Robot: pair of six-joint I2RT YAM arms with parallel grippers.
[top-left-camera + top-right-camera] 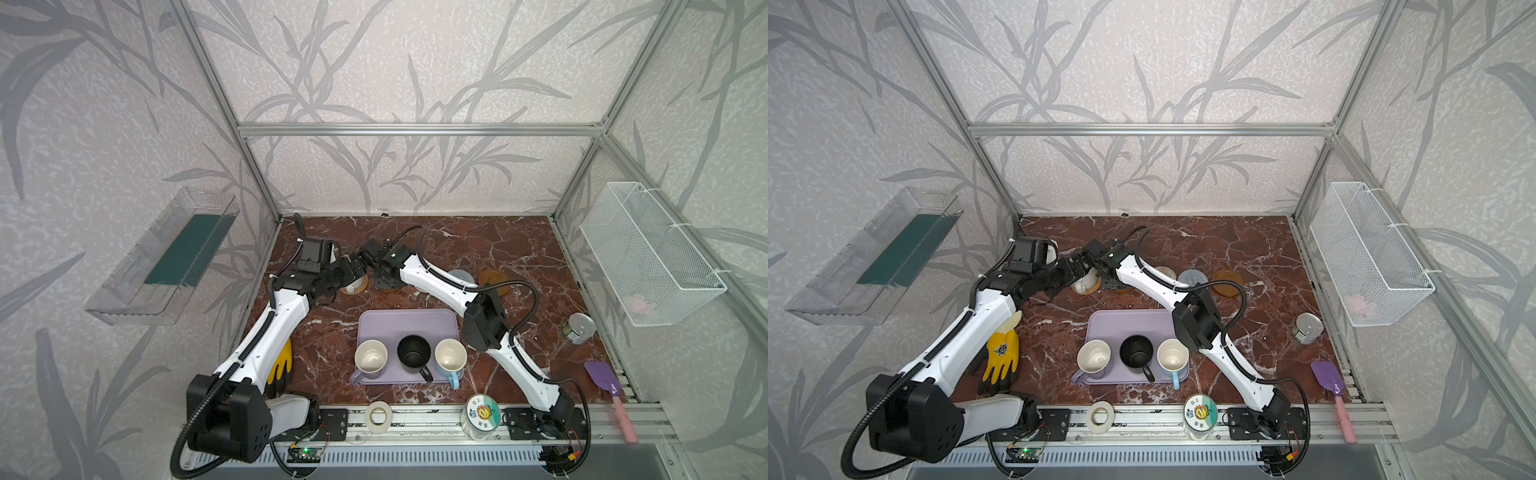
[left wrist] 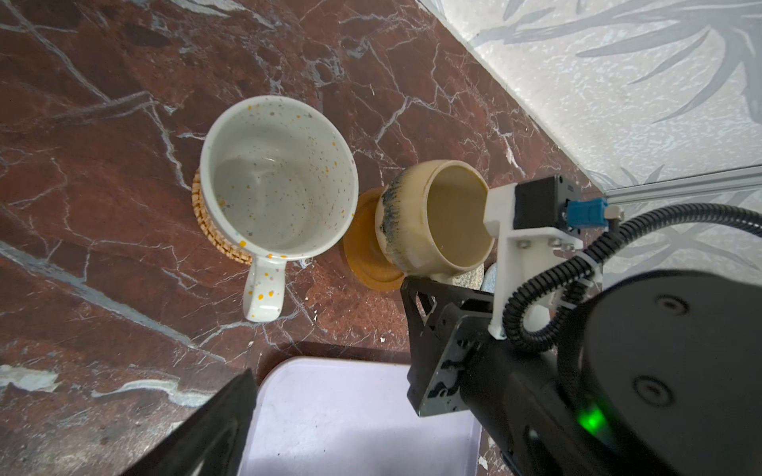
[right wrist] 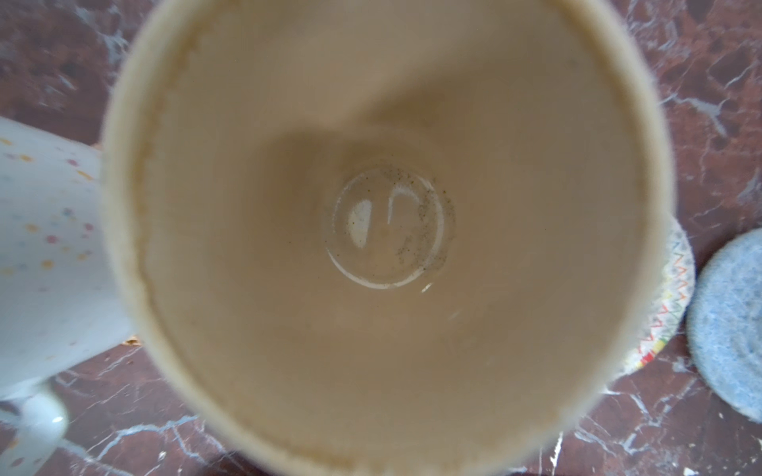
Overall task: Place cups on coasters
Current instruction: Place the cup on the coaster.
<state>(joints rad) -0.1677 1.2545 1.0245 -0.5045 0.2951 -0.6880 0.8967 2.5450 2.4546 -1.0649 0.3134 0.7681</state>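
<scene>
Just beside the white mug [image 2: 278, 181], right jaws clamp the beige mug [image 2: 429, 218] over the brown coaster [image 2: 365, 263]; left jaws gape empty nearby, so it's the right arm's move.

White speckled ceramic mug [image 2: 278, 177] on tan woven rattan coaster [image 2: 205, 222]; rounded beige mug [image 2: 412, 218] over brown wooden coaster [image 2: 363, 257] just right; lavender rectangular tray [image 1: 407, 324] before both.

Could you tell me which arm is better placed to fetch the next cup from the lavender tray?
Left, probably. The left pincer is open and empty near the white mug, which sits on the rattan coaster, while the right pincer is shut on the beige mug at the wooden coaster.
</scene>
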